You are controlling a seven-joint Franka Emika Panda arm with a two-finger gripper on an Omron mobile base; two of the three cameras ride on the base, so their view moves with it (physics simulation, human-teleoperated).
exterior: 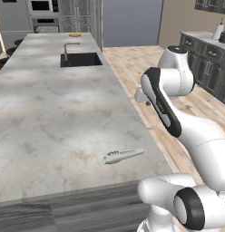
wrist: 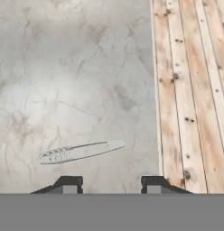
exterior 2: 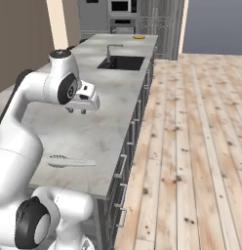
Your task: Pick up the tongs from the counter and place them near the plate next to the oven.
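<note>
Silver-grey tongs (wrist: 82, 151); grey-white marbled counter (wrist: 64, 67); seemingly yellow plate (exterior: 75, 34).

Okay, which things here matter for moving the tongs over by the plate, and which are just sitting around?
Part of the job:
- tongs, lying flat near the counter's near edge
- counter
- yellow plate, at the counter's far end
- oven, behind the plate
- gripper, hanging above the counter, holding nothing

Just there:
- black sink with its tap
- paper towel roll on the dark side counter

Pretty clearly a home kitchen: long marble-top island (exterior: 51, 104) with a black sink (exterior: 81, 59) and faucet (exterior: 68, 48), wall oven (exterior 2: 122, 23) set in tall grey cabinets at the far end, plank wood floor (exterior 2: 191, 146), dark cabinets (exterior: 209, 63) along the side.
</note>
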